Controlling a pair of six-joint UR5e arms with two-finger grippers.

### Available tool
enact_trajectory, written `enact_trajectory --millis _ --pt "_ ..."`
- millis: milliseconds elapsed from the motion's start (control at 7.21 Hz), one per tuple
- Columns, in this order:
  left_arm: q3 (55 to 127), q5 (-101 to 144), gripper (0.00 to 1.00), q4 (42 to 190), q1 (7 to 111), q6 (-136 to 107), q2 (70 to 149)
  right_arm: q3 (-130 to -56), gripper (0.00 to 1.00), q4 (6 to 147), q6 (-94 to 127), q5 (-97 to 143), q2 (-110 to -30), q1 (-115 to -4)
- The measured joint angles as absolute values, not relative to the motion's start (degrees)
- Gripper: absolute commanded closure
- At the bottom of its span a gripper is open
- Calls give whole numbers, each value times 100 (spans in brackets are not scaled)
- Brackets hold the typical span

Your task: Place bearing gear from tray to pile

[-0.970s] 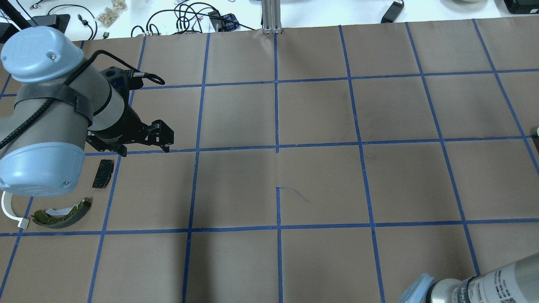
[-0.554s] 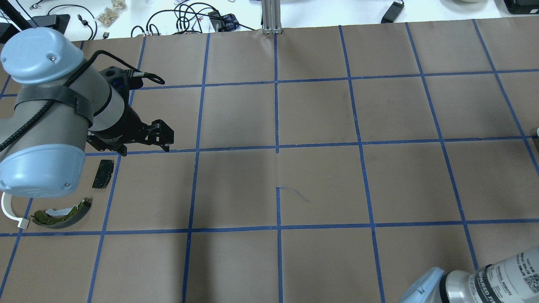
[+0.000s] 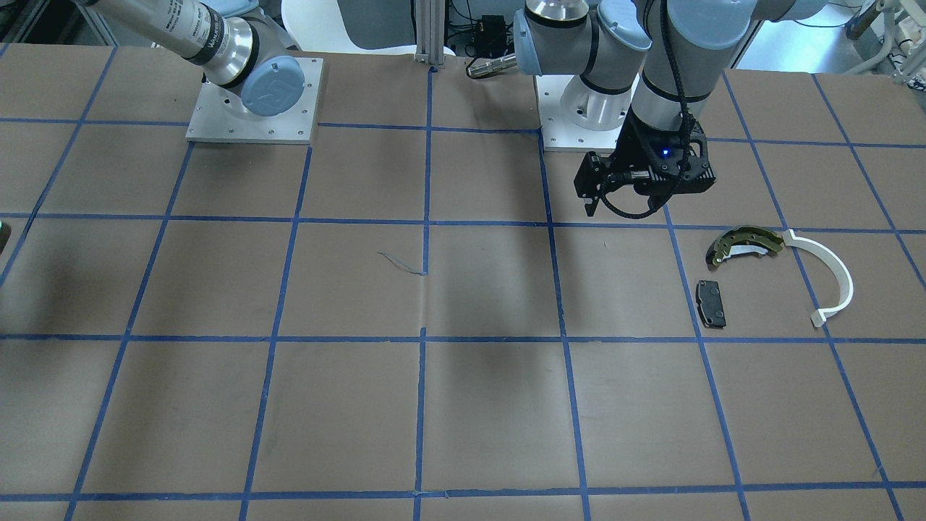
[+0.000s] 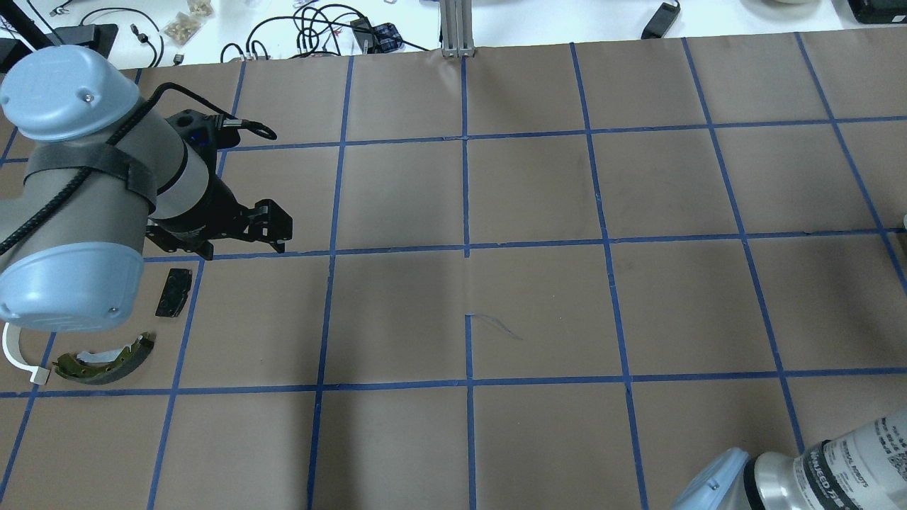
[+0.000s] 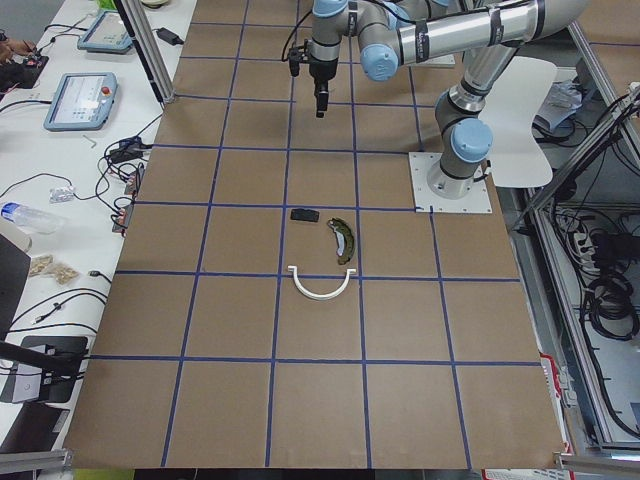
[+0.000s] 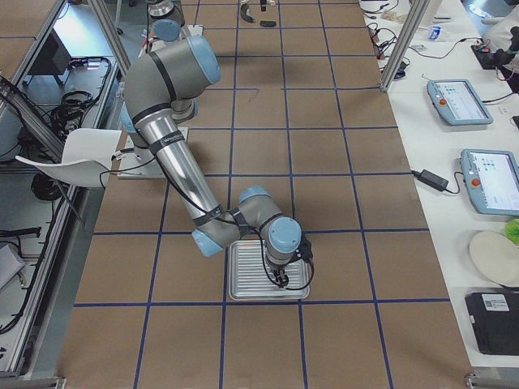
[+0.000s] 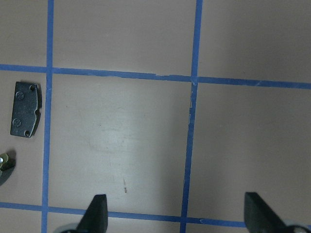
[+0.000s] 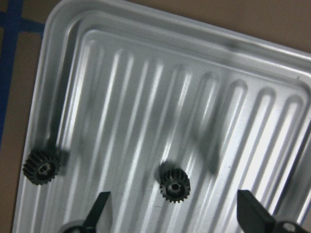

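Two small black bearing gears lie on the ribbed metal tray (image 8: 146, 19) in the right wrist view, one near the middle (image 8: 175, 185) and one by the left wall (image 8: 41, 167). My right gripper (image 8: 176, 213) is open right above the middle gear, with nothing in it. The pile lies far off on the robot's left: an olive-gold shoe (image 4: 106, 358), a white arc strip (image 4: 18, 358) and a dark grey pad (image 4: 174, 292). My left gripper (image 4: 273, 227) hovers open and empty just beyond the pad (image 7: 25, 109).
The tray (image 6: 243, 292) sits at the table's end on the robot's right, with the right arm bent over it. Brown paper with a blue tape grid covers the table. Cables and small items lie past the far edge (image 4: 312, 32).
In the overhead view the right arm's elbow has shifted a little at the bottom right corner. The left arm and the pile have barely moved.
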State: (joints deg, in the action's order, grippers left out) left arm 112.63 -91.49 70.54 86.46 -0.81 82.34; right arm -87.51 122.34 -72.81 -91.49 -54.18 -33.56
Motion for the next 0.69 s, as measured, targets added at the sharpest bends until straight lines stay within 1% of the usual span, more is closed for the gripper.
enact_trajectory --millis 139,277,693 --pt "11264 -9148 0 7040 8646 -85 8235 -8786 15 12272 -7275 -9150 -5416 -3353" --pt "11266 -9146 0 7037 8647 -87 8234 -8804 25 12342 -7296 -9146 -5412 -3355" --pt "11268 -9149 0 7032 8648 -80 8234 -8809 39 12448 -7325 -9133 -5376 -3357"
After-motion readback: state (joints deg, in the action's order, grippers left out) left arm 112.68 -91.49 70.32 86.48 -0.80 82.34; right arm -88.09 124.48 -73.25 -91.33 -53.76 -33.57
